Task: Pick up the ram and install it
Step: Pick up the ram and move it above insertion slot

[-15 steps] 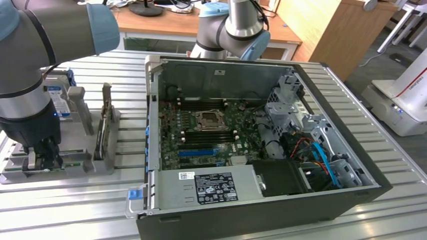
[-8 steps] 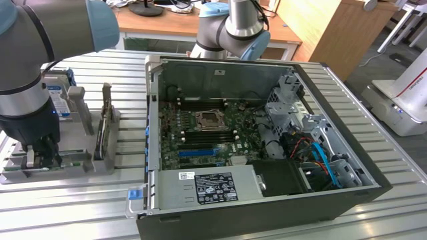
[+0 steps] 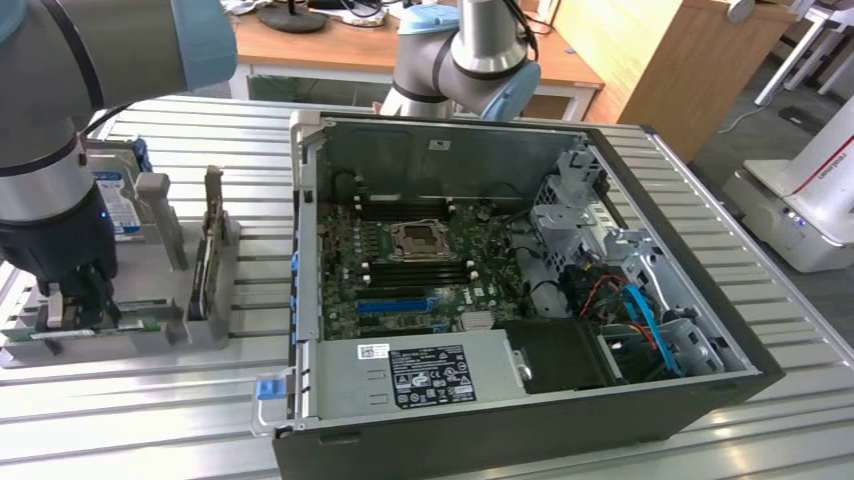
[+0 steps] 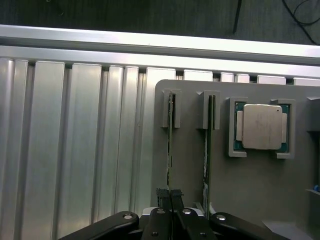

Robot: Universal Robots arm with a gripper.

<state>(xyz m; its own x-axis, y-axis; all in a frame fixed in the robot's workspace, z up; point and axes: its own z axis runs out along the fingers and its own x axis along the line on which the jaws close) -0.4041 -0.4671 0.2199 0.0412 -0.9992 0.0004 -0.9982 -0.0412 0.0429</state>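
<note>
The black two-fingered tool (image 4: 170, 193) is pinched shut on the exposed edge of the ram (image 4: 170, 140) — a slim green circuit-board strip standing on edge in a slot of the flat grey plastic holder (image 4: 250, 195), which presents that thin edge for just such a narrow grip. A second like strip (image 4: 206, 150) stands in the neighbouring slot, the square silver processor chip (image 4: 261, 126) lies in its nest beside them, and the open black computer case (image 3: 561, 445) sits well apart on the ribbed aluminium bench (image 4: 75, 150).

Robotics lab or workshop, ribbed aluminium bench (image 3: 134, 430), open desktop computer case (image 3: 534, 445), robot arm (image 3: 47, 170), wooden desks (image 3: 347, 45) behind.
</note>
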